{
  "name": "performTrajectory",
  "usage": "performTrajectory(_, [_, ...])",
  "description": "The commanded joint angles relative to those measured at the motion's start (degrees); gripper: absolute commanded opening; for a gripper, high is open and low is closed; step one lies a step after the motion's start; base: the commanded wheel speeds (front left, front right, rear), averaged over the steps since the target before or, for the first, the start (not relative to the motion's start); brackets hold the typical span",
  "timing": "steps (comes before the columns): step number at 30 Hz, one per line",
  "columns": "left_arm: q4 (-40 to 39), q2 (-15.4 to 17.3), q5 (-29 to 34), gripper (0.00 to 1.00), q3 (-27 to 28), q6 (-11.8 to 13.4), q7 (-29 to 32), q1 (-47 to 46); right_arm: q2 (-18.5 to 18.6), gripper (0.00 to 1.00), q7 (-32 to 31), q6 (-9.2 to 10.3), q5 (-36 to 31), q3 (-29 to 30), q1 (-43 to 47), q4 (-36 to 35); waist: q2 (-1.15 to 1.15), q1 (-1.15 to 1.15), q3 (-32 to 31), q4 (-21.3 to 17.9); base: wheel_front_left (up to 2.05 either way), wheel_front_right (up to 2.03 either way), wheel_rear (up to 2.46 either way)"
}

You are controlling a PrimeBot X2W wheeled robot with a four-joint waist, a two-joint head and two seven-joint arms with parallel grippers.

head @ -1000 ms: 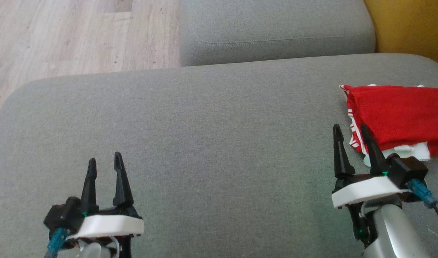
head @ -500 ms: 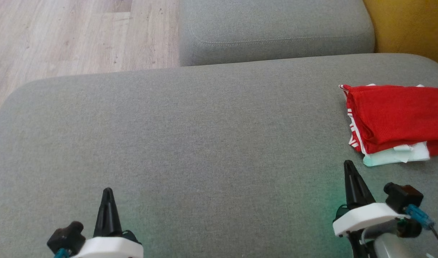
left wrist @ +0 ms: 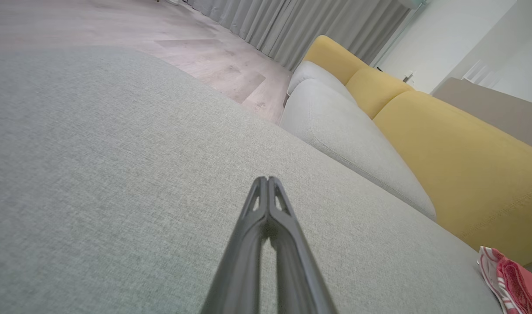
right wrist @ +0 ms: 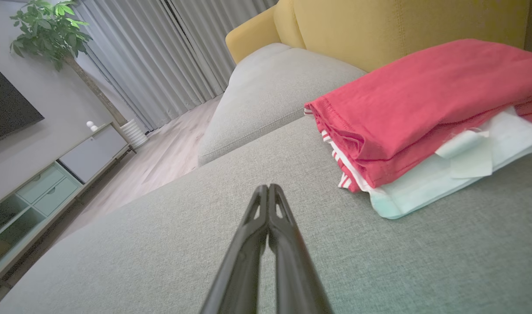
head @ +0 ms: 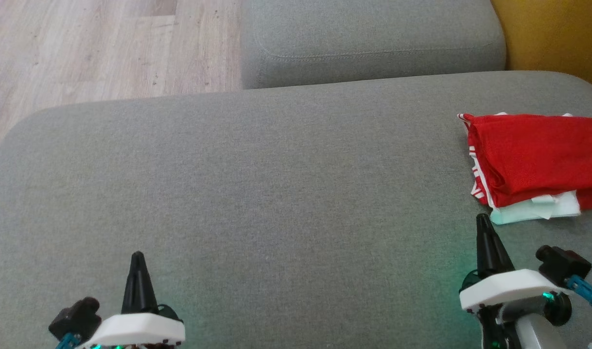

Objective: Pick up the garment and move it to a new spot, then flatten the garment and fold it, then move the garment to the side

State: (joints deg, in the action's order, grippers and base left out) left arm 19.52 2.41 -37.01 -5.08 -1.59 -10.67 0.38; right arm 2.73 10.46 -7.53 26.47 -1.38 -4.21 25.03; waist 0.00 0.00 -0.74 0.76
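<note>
Both clenched and empty, the left pincer (head: 137, 258) rises at the lower left of the head view and the right pincer (head: 483, 220) at the lower right, each pair of fingers pressed to a single point over the grey sofa cushion (head: 276, 194). The bottom edge cuts off the wrists. The folded red garment (head: 533, 155) lies at the right edge, partly cropped, on pale cloth (head: 533, 211), near the right pincer. Wooden floor (head: 82, 48) shows upper left, a yellow backrest (head: 557, 34) upper right.
</note>
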Motion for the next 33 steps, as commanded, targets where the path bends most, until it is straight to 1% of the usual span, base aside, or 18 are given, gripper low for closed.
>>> performTrajectory(1, [-2.05,0.11,-1.36,0.00,1.21,-0.46,0.28,-2.65,0.11,0.00,-0.53,0.01,1.79,0.28,-2.75,-2.31,0.00,0.00,0.01,-0.01,0.00,0.00,0.00])
performTrajectory(33, [-3.14,0.22,-18.60,0.00,4.54,-2.21,5.69,-3.91,0.12,0.00,-5.80,0.02,22.26,2.72,-2.50,-5.10,0.00,0.00,0.30,-0.25,0.00,0.00,0.00])
